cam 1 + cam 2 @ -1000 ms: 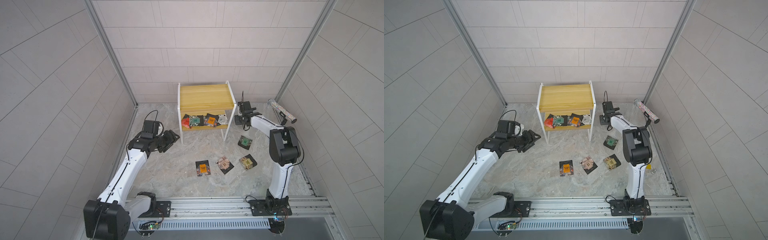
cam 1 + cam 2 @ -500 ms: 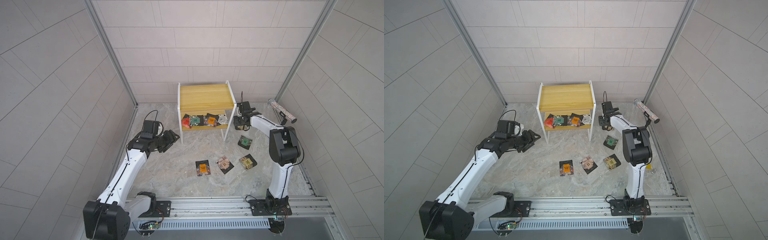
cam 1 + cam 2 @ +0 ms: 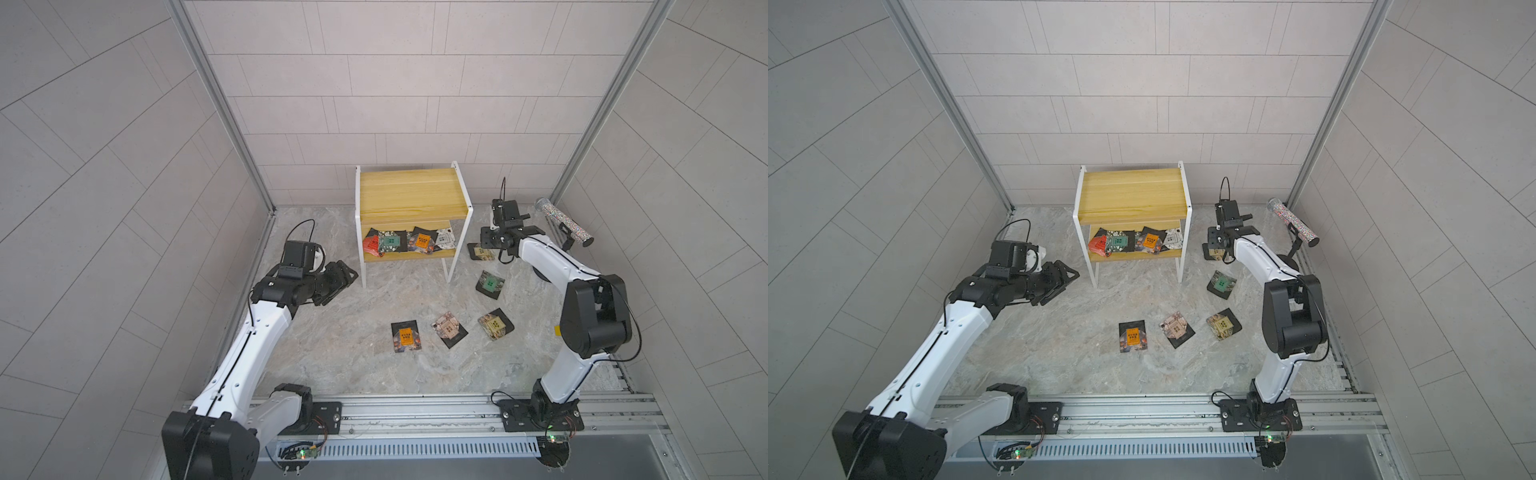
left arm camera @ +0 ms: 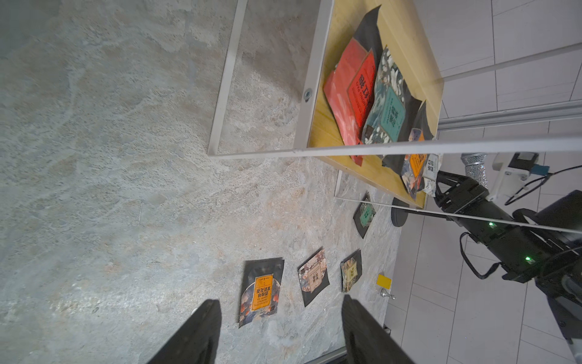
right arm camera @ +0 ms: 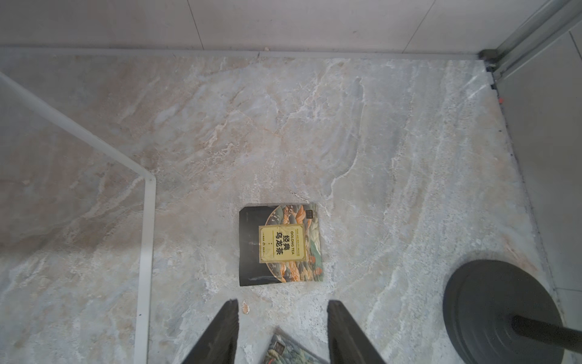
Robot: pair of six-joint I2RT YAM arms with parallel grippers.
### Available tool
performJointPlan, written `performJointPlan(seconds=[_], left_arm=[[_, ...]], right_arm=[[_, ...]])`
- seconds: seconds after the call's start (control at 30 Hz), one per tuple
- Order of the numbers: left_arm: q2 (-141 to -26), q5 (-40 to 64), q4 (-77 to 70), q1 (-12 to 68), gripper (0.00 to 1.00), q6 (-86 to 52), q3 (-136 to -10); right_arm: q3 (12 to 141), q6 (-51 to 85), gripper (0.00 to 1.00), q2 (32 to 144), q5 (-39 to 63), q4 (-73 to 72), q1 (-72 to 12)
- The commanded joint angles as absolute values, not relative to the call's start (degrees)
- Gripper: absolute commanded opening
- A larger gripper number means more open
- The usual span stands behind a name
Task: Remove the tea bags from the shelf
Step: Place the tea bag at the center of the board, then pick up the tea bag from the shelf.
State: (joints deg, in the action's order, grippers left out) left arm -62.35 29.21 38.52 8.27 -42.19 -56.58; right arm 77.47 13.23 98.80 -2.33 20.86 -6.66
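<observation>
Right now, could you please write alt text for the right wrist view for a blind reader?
A yellow-labelled tea bag lies flat on the marble floor just beyond the open, empty right pincer. The corner of a second tea bag shows between its fingers; a white shelf leg and a black round stand base flank the scene.

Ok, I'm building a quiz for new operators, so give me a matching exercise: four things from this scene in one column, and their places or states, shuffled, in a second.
Things
1. red tea bag
2. oolong tea bag
3. glittery tube
4. left pincer

Places or states
A. open, holding nothing
B. on the lower board of the shelf
C. flat on the floor, by the right pincer
D. mounted on a black stand

Pairs: 1-B; 2-C; 3-D; 4-A
</observation>
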Motion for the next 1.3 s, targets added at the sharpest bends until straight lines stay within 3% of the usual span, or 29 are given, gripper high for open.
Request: performJointPlan(seconds=[0.0,0.3,0.57,0.67,1.27], left_arm=[[-61.96,28.78,40.08,8.59,0.69,-39.64,-58.34],[-62.73,28.92,39.54,10.83,0.73,-37.97,-59.59],[-63.58,27.71,38.40,16.09,0.75,-37.01,-60.25],[-63.87,27.25,38.19,17.90,0.76,-36.42,-61.05],[-66.23,26.50,37.79,22.94,0.76,-35.51,-62.43]], right_arm=[[75.20,16.67,0.52,94.05,-0.66,21.98,-5.11],[72.34,23.10,0.68,86.02,13.41,21.06,-1.37],[71.82,26.29,0.74,84.29,23.44,19.68,-0.17],[71.13,26.40,0.81,84.05,25.03,18.54,-0.11],[77.22,29.47,0.82,92.17,37.60,18.71,-0.25]])
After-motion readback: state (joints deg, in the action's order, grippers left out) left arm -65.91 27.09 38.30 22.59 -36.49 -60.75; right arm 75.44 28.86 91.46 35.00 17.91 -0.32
